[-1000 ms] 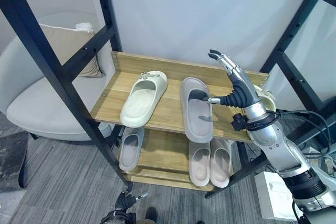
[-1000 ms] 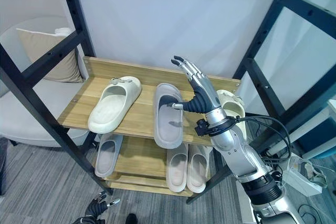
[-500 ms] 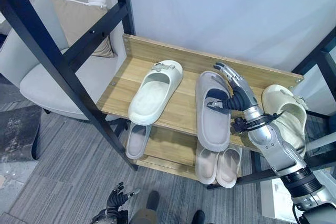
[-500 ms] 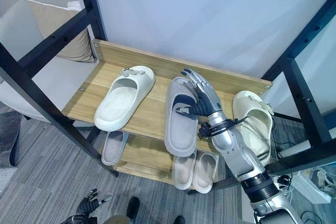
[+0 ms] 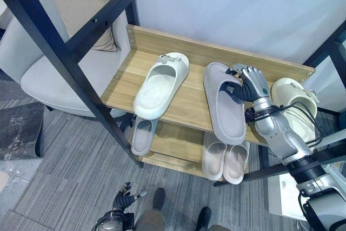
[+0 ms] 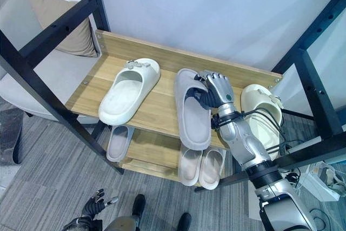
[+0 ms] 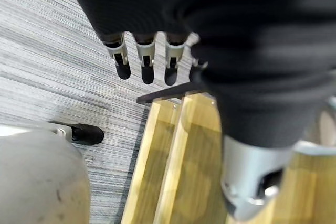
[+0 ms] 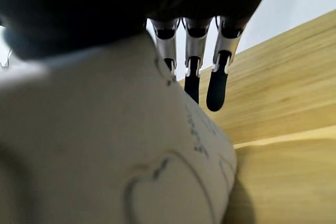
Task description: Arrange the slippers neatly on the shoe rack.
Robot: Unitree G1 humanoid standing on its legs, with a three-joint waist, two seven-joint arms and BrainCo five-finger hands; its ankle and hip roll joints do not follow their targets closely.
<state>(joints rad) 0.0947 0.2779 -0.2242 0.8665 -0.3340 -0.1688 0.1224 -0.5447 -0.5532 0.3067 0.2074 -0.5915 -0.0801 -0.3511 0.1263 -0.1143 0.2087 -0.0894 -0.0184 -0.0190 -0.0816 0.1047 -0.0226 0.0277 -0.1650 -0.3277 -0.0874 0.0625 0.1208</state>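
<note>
On the top wooden shelf of the shoe rack (image 5: 178, 113) lie three slippers, side by side but apart. Toward the right lies a grey slipper (image 5: 224, 106), a plain moulded slide with a broad strap, its toe pointing to the far side and its heel overhanging the near edge of the shelf. The right hand (image 5: 250, 85) is on its strap: the fingers (image 6: 215, 79) curl over the top of the strap and the thumb goes into the opening beneath, so the hand grips the slipper. In the right wrist view the dark fingertips (image 8: 216, 87) reach over the pale rounded strap toward the shelf's wood.

Left of it lies a cream slipper (image 5: 161, 84) of the same shape, with a small ornament on its strap, set at a slant, its toe tipped toward the right. At the top shelf's right end, beside the right arm, is another cream slipper (image 5: 294, 109), partly behind the black frame (image 5: 57, 58).

On the lower shelf, a single grey slipper (image 5: 141, 136) sits at the left and a pale pinkish pair (image 5: 226, 158) at the right, the two touching.

Far left, beyond the frame, stands a light-grey armchair (image 5: 48, 87) with a beige cushion (image 5: 86, 12). The left hand (image 5: 124, 197) hangs low over the grey carpet (image 5: 65, 187), fingers relaxed and holding nothing.
</note>
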